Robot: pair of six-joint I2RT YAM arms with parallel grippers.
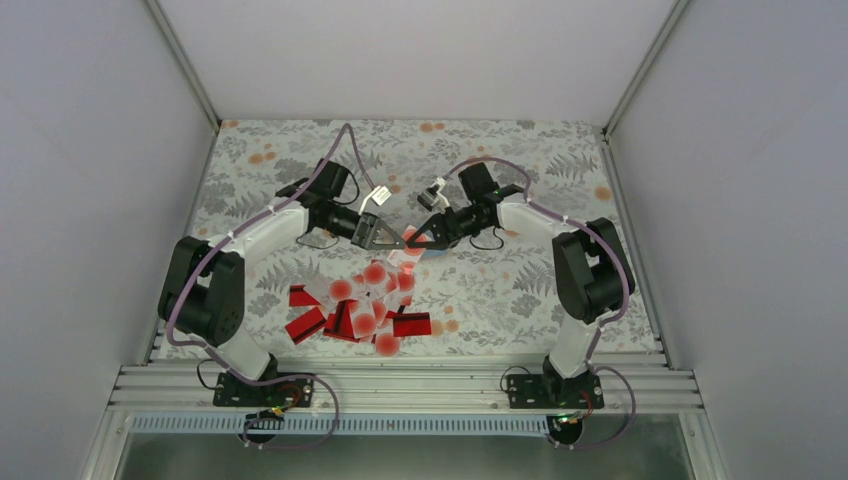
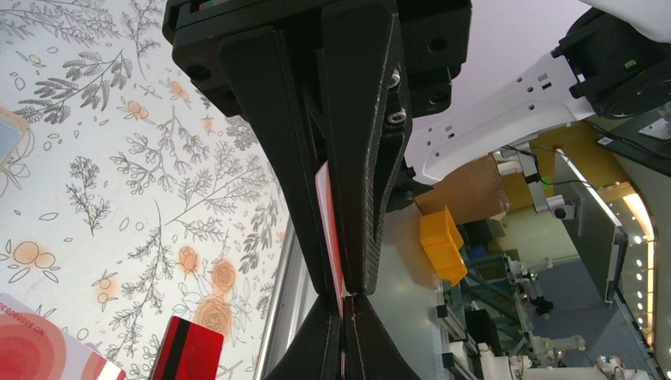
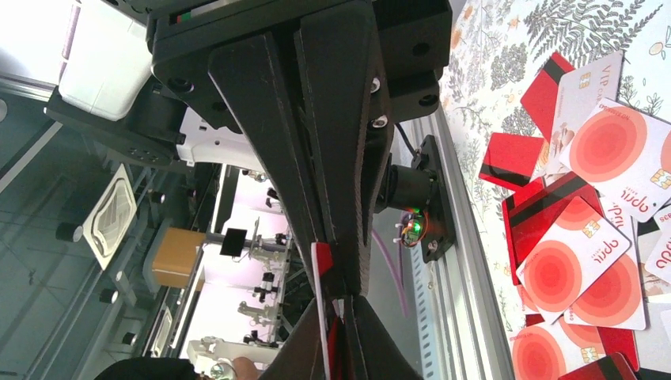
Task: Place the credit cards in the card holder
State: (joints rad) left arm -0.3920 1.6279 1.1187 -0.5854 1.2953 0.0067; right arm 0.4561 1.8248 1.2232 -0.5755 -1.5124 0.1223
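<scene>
The left fingers (image 2: 293, 158) are pressed together on a thin red-and-white card (image 2: 328, 229), seen edge-on. The right fingers (image 3: 269, 158) are closed as well, and their tips meet the left pair tip to tip, pinching the same card from the other end. The card is held in the air above the middle of the tabletop (image 1: 520, 290).

The rest of the credit cards (image 1: 360, 312) lie in a loose overlapping heap near the tabletop's near edge, a little left of its middle. The red ones with black stripes are mostly on the left and the white ones with red dots towards the right.

Only a tan-rimmed, blue-grey corner of the card holder (image 2: 6, 138) shows, flat on the tabletop.
</scene>
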